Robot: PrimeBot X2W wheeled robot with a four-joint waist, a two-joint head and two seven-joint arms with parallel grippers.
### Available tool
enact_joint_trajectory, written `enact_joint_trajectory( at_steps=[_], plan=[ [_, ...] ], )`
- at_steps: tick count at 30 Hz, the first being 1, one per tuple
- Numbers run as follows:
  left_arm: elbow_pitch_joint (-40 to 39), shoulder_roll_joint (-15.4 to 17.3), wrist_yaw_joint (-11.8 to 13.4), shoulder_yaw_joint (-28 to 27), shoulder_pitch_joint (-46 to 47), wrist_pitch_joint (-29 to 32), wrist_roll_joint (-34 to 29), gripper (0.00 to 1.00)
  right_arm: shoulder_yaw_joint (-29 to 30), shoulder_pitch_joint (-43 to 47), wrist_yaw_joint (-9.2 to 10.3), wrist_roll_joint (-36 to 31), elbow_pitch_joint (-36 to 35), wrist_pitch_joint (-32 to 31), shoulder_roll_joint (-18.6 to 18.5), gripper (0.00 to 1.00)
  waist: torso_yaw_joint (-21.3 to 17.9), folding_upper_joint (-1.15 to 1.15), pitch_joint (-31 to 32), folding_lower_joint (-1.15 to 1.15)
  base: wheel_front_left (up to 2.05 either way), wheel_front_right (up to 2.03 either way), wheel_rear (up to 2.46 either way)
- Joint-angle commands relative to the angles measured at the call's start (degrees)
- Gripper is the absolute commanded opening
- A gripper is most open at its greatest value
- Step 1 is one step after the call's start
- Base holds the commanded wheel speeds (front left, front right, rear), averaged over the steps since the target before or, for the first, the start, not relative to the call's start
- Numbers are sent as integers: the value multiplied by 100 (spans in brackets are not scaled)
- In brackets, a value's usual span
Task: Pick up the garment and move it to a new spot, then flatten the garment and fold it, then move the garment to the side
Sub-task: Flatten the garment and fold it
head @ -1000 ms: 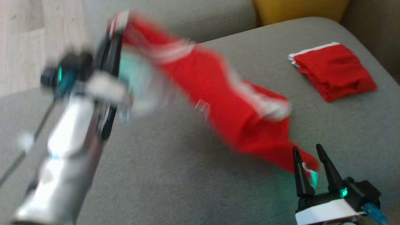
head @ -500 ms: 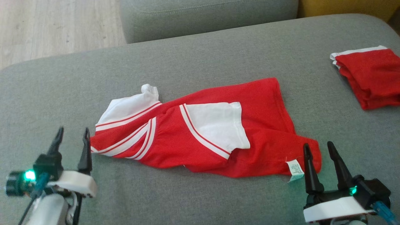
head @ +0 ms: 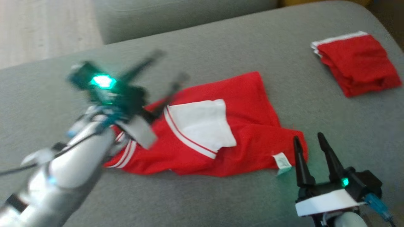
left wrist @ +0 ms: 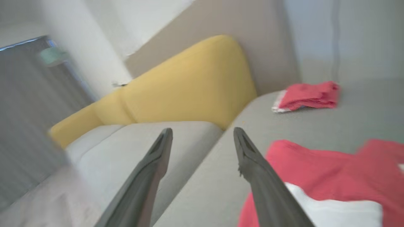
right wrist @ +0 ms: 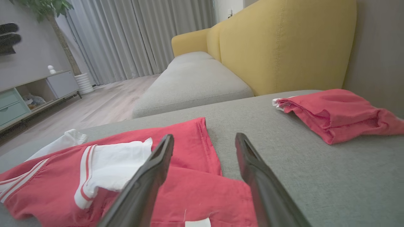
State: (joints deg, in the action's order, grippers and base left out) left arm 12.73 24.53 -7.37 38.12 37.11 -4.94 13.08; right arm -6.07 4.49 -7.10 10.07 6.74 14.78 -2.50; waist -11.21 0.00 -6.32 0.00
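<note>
The left gripper (head: 173, 64) has moved since half a second ago: it stood at the lower left beside the garment's (head: 246, 126) left edge, and it is now raised over that end, its 2 fingers slanting up and to the right. 1 second ago the garment hung from it in the air. Now the cloth lies loose on the sofa (head: 221, 201).

The head view blurs this arm, so I cannot tell whether the fingers brush the cloth. In the left wrist view the left gripper (left wrist: 203, 130) has its fingers spread wide with nothing between them, and the garment (left wrist: 315, 170) sits below and to the right of them.

The garment is red with white sleeves and striped trim. It is crumpled and only partly spread, near the middle of the seat, with 1 sleeve (head: 199, 126) lying on top. Its label (head: 282, 161) sticks out at the lower right corner.

The right gripper (head: 308, 137) is just beside that corner, fingers apart and pointing up, holding nothing. The right wrist view shows the right gripper (right wrist: 204, 136) low over the garment's (right wrist: 186, 151) near edge, with the label (right wrist: 197, 223) at the bottom.

A folded red piece (head: 356, 63) lies well apart at the seat's far right. A yellow backrest (right wrist: 284, 44) rises behind.
</note>
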Motion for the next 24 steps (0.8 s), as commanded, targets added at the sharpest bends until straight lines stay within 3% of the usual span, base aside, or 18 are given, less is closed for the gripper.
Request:
enact_joint_trajectory(
  at_steps=[1, 6, 10, 18, 24],
  plan=[
    [-133, 234, -6, 329, 532, 119, 129, 100, -188, -268, -39, -2, -149, 22, -38, 100, -303, 0, -181, 0, 0, 0, 0],
    [405, 450, -10, 2097, 1522, 503, 1043, 100, -348, -422, -39, 130, -136, 22, -38, 100, -894, 0, -442, 0, 0, 0, 0],
    [840, 734, -11, 3009, 1995, 606, 1669, 100, -538, -533, -39, 226, -128, 22, -38, 100, -1412, 0, -654, 0, 0, 0, 0],
    [1423, 991, -11, 3486, 2190, 454, 2136, 100, -609, -506, -39, 380, -85, 22, -38, 100, -2115, 0, -885, 0, 0, 0, 0],
    [1595, 963, -12, 3520, 2034, 677, 2093, 100, -432, -427, -39, 456, -189, 22, -38, 100, -2208, 0, -983, 0, 0, 0, 0]
  ],
)
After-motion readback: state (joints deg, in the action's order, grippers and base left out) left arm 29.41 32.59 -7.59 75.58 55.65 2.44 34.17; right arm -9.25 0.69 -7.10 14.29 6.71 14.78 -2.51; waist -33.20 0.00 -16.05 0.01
